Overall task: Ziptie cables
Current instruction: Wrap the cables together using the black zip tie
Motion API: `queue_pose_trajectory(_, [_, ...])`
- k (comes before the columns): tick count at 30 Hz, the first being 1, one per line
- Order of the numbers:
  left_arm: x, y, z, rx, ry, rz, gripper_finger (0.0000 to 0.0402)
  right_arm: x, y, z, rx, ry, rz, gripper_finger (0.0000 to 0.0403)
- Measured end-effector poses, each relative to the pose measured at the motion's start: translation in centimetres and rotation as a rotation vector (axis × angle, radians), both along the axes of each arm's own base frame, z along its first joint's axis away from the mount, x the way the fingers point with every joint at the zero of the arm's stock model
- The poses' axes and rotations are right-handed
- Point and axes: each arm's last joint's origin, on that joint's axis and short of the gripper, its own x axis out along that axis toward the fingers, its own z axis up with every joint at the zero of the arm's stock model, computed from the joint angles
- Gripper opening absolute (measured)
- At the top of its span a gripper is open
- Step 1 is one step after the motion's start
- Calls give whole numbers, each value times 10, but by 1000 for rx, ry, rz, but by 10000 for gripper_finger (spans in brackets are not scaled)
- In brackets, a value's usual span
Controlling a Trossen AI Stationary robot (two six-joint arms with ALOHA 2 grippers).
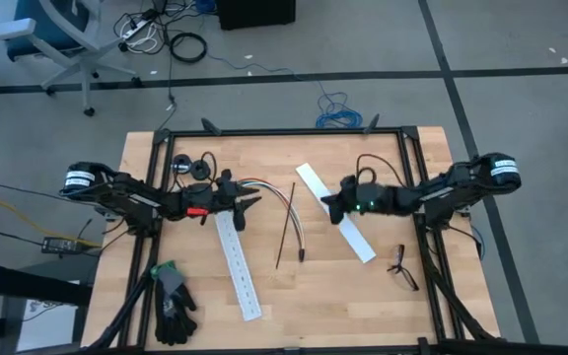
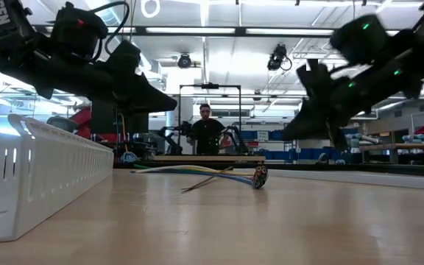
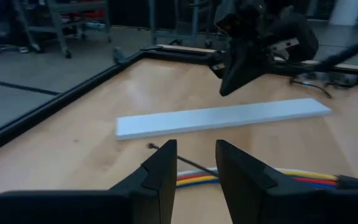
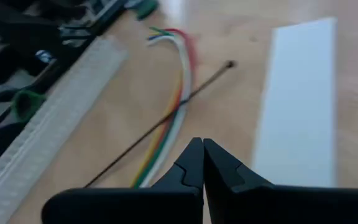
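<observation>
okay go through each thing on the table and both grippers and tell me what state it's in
Cables: loose on the table, unbundled, not gripped.
Ziptie: flat, straight, unfastened, crossing the cables.
Left gripper: open with a narrow gap, empty, above the table near the cables.
Right gripper: shut, empty, above the table.
Spectacles: lying near the table's right edge.

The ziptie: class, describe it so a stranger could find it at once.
Look at the middle of the wooden table, between the two long white strips. The ziptie lies there, crossing the cables. It alone is thin, straight and black; the cables are curved and multicoloured.
</observation>
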Motion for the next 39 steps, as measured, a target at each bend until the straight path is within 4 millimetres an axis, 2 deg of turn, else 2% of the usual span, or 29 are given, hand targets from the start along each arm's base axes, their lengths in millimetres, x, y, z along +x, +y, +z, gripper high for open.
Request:
queue_pose_trajectory(4, [-2, 11, -1, -2, 13, 50, 120, 8, -23, -6, 76, 23, 10, 3])
queue_pose_trajectory(7, [-3, 18, -2, -2, 17, 78, 120, 21, -33, -11, 148, 32, 50, 18])
queue_pose_trajectory(16, [-5, 23, -1, -3, 13, 98, 120, 78, -51, -21, 148, 49, 108, 103])
queue_pose_trajectory(22, [-4, 22, -2, -13, 23, 54, 120, 102, -59, -28, 232, 35, 90, 139])
queue_pose_trajectory(27, [-5, 22, -4, -16, 40, 50, 120, 107, -67, -26, 305, 70, 34, 143])
queue_pose_trajectory(33, [-5, 22, -7, -21, 70, 50, 120, 116, -73, -22, 331, 249, 29, 124])
queue_pose_trajectory(39, [-6, 22, -9, -1, 98, 45, 120, 129, -75, -9, 281, 227, 63, 118])
